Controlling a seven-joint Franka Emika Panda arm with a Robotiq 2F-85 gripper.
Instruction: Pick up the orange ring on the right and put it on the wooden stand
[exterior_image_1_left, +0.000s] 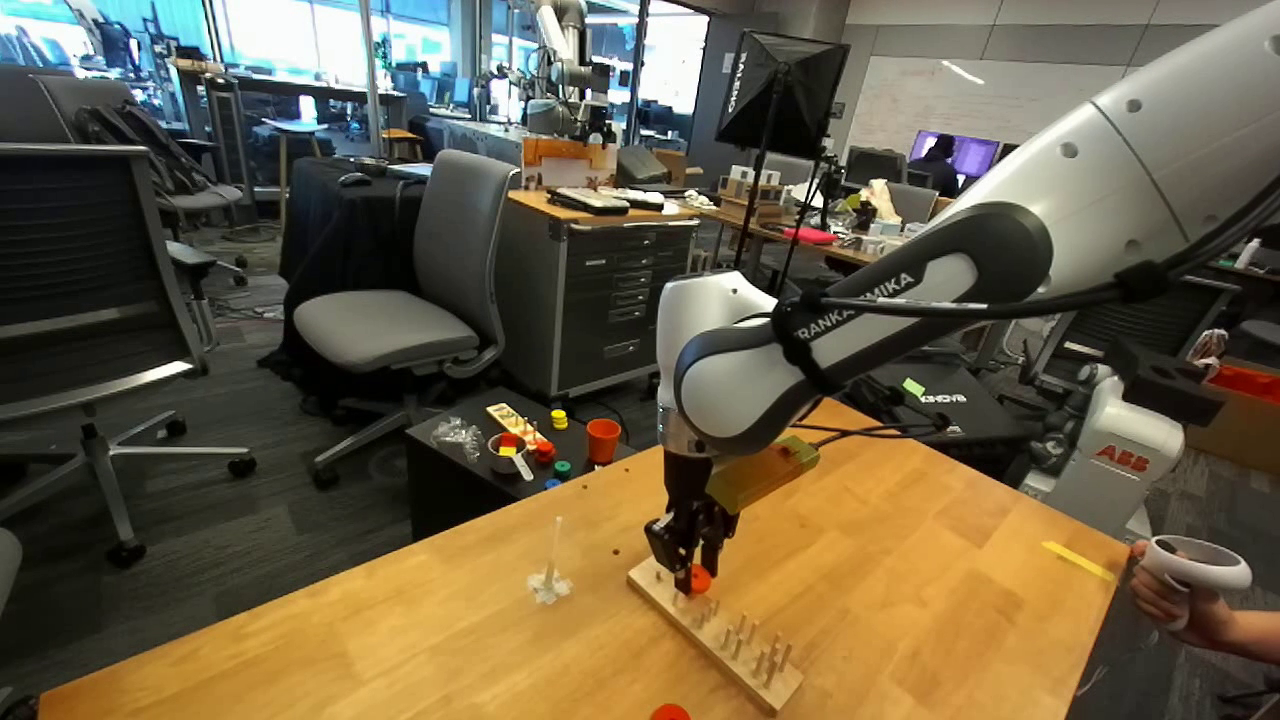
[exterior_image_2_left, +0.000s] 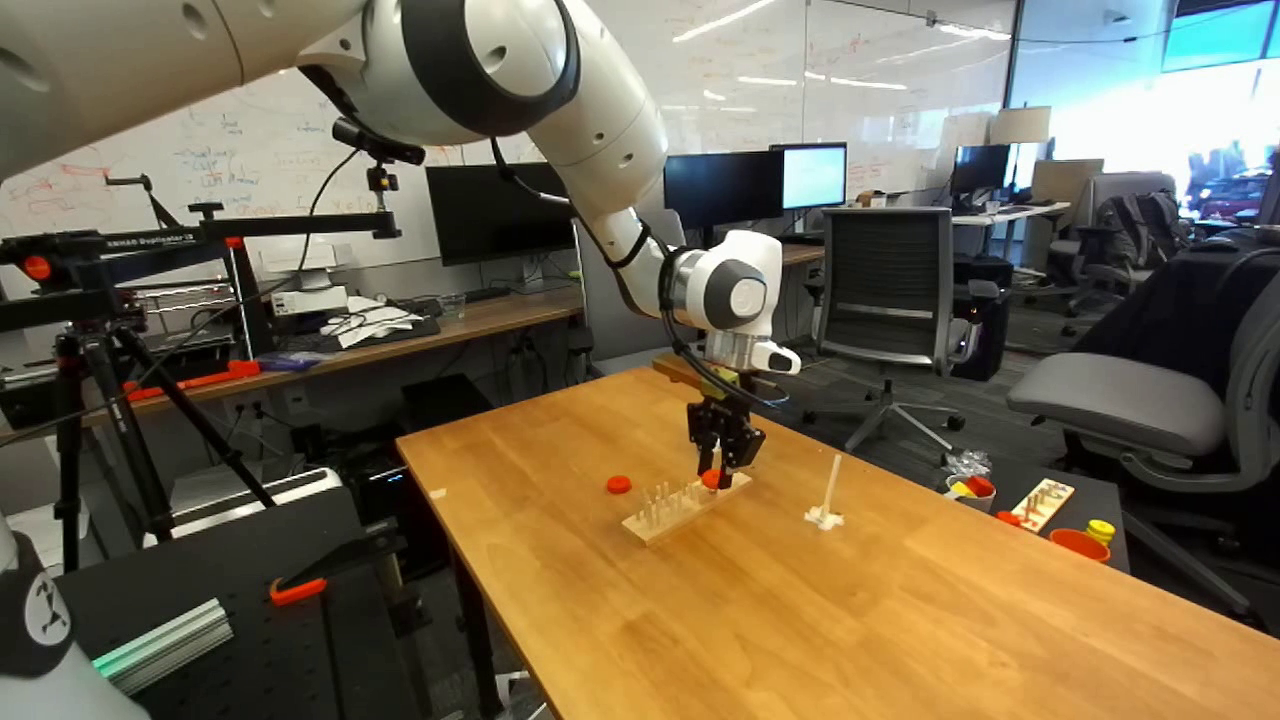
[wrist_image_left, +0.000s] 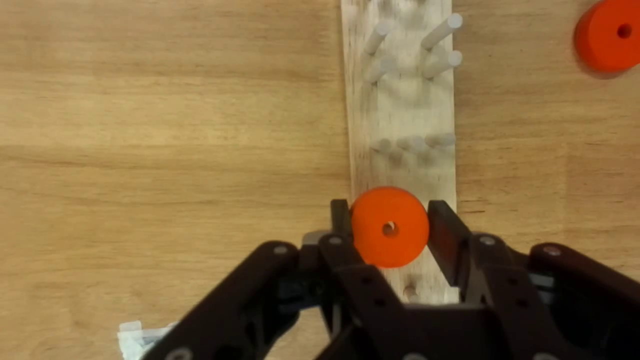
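Note:
My gripper is shut on an orange ring, with a finger touching each side. It holds the ring flat, close above one end of the wooden stand. A pale sliver shows through the ring's hole; I cannot tell whether a peg is in it. In both exterior views the held ring is low over the end of the stand. Several bare pegs rise from the rest of the stand. Another orange ring lies on the table beside the stand, and both exterior views show it.
A thin pale rod stands upright in tape on the wooden table. A low black side table holds an orange cup and small toys. A person's hand with a controller is at the table's edge.

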